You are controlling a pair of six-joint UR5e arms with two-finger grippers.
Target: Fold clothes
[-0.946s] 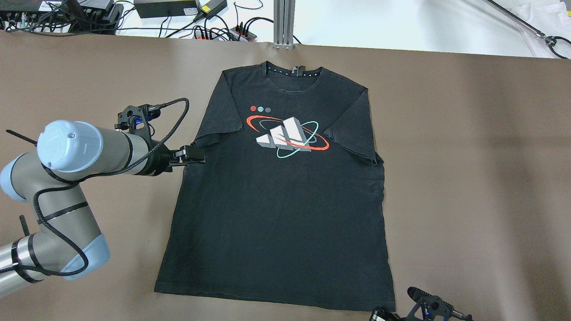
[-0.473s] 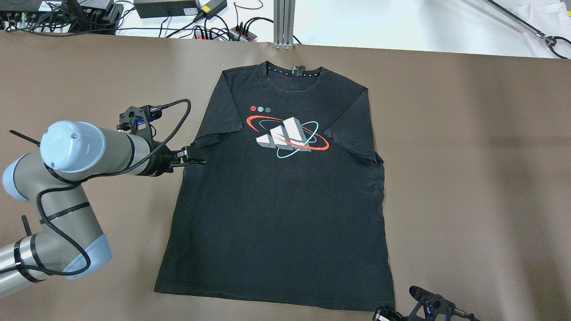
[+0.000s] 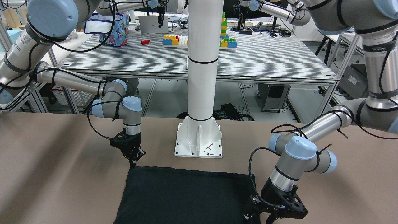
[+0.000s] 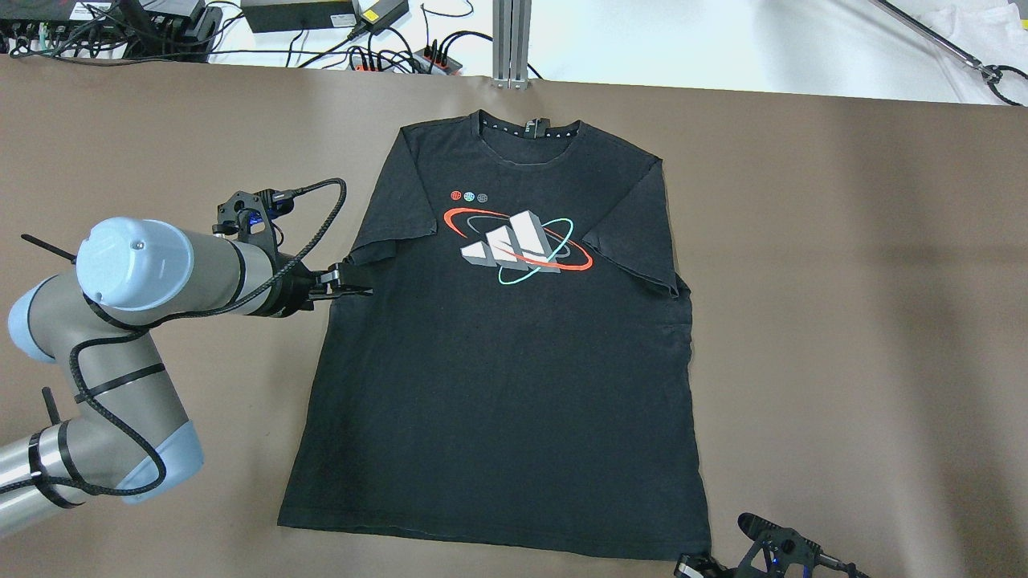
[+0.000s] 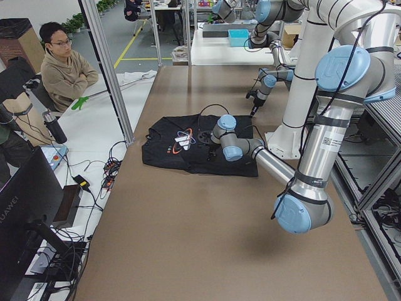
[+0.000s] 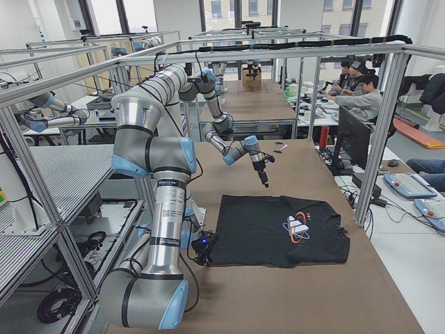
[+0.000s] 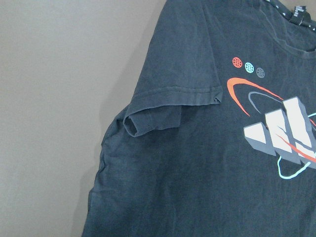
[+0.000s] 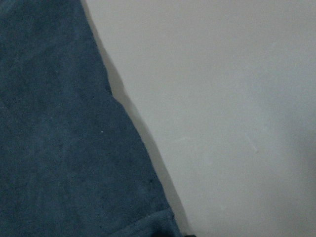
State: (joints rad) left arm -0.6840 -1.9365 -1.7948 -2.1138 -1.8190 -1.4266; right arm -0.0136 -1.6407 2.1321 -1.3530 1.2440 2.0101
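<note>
A black T-shirt [image 4: 498, 385] with a red, white and teal logo [image 4: 518, 245] lies flat and face up on the brown table [image 4: 843, 321], collar away from the robot. The left gripper [image 4: 353, 278] sits at the curled cuff of the shirt's left sleeve [image 7: 168, 106]. Its fingers are wide open. The right gripper [image 3: 133, 162] points down just above the hem's corner, fingers closing on it.

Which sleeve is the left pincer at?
The sleeve on the overhead view's left: the left pincer sits at its cuff corner. The opposite sleeve lies beyond the print.
</note>
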